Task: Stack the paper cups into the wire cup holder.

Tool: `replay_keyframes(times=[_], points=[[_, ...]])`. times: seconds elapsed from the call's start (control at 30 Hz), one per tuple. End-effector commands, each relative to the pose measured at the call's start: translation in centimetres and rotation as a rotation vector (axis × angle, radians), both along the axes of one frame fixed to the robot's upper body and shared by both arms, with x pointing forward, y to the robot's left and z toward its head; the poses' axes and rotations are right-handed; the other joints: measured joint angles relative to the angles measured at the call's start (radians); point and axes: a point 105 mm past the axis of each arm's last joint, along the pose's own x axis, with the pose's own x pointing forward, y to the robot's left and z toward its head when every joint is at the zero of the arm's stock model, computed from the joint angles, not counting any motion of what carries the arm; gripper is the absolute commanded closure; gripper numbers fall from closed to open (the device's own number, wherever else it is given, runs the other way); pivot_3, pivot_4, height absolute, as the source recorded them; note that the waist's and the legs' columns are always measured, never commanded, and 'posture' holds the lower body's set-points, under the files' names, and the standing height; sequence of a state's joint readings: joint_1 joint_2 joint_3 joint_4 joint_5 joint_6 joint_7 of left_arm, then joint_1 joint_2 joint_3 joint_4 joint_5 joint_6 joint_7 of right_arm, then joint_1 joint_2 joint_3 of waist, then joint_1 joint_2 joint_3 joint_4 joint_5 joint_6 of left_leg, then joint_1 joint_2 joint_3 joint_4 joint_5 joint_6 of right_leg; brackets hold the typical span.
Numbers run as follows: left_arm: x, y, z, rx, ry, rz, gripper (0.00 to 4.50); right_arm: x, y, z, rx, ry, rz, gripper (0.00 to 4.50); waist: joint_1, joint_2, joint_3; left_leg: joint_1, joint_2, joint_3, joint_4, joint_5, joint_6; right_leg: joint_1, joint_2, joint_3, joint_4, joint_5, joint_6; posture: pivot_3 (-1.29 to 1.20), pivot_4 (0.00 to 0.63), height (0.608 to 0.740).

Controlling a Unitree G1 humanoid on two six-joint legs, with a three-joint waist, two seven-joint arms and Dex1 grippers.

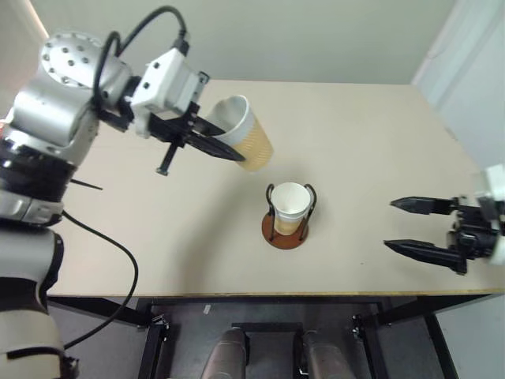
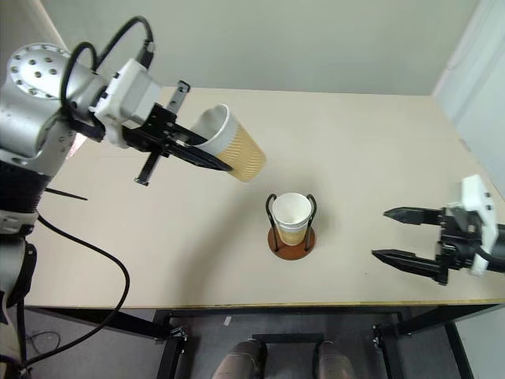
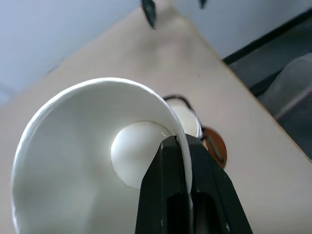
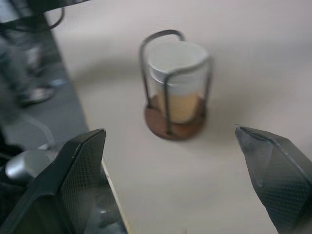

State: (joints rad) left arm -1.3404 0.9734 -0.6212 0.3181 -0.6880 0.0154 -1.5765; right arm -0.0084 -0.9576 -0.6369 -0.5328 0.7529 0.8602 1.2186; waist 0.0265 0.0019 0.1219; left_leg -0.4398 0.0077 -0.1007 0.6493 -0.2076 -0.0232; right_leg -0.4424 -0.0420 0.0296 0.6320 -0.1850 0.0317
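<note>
Left gripper [image 1: 207,143] pinched the rim wall of a tan tapered paper cup [image 1: 244,133], held tilted in the air above the table, up and left of the black-wire, brown-based cup holder [image 1: 286,227], which already held cups. Right gripper [image 1: 410,225] stood open, well right, empty.

The paper cups [image 1: 245,133] look matt, tan outside, smooth white inside. The wire cup holder [image 1: 286,229] pairs thin black metal wire with a reddish-brown, wood-like disc. The bench [image 1: 371,134] is smooth, matt beige. Black fingers [image 4: 78,180] show a carbon-weave texture.
</note>
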Motion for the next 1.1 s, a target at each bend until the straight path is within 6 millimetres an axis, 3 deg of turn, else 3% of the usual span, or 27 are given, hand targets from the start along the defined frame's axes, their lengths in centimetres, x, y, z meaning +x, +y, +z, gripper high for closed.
replay_keyframes(times=[0.03,0.3,0.53,0.8,0.9,1.1], points=[[-0.4,-2.5,-0.5,0.050,-0.021,-0.148,4.48,-1.0,0.6,1.6,-0.012,-0.101,-0.012,0.00,-0.002,0.000,0.000,0.001,-0.001,0.000,0.000,0.000,0.001,0.002,0.000,0.000,-0.001,0.001,0.001,0.00,0.150,0.740],[1.1,-5.2,-2.7,0.114,-0.022,-0.214,4.48,-2.2,1.3,2.1,-0.008,-0.131,-0.063,0.00,-0.001,0.001,0.001,-0.004,-0.003,-0.002,0.007,-0.001,0.008,0.003,0.000,0.002,-0.004,0.001,0.015,0.00,0.150,0.740],[1.0,-5.7,-3.7,0.143,-0.020,-0.254,4.48,-2.8,1.2,2.2,-0.016,-0.136,-0.108,0.00,0.010,0.001,0.000,-0.014,-0.009,-0.003,0.019,-0.009,0.011,0.002,-0.003,0.003,-0.006,0.001,0.032,0.00,0.150,0.740],[1.3,-6.6,-4.9,0.172,-0.042,-0.275,4.48,-2.9,1.5,2.0,-0.018,-0.133,-0.120,0.00,0.023,0.001,0.001,-0.015,-0.015,-0.001,0.020,-0.011,0.015,0.003,-0.011,0.002,-0.006,0.000,0.037,0.00,0.150,0.740],[1.4,-6.8,-4.9,0.172,-0.047,-0.272,3.86,-3.0,1.5,2.0,-0.018,-0.133,-0.124,0.00,0.024,0.001,0.001,-0.015,-0.015,0.000,0.021,-0.014,0.020,0.003,-0.011,0.002,-0.006,0.000,0.038,0.00,0.150,0.740],[1.9,-6.9,-5.0,0.172,-0.077,-0.262,1.79,-2.7,1.5,1.9,-0.010,-0.132,-0.124,0.00,0.024,0.001,0.001,-0.015,-0.015,0.001,0.024,-0.014,0.021,0.003,-0.011,0.002,-0.006,0.000,0.039,0.00,0.150,0.740]])
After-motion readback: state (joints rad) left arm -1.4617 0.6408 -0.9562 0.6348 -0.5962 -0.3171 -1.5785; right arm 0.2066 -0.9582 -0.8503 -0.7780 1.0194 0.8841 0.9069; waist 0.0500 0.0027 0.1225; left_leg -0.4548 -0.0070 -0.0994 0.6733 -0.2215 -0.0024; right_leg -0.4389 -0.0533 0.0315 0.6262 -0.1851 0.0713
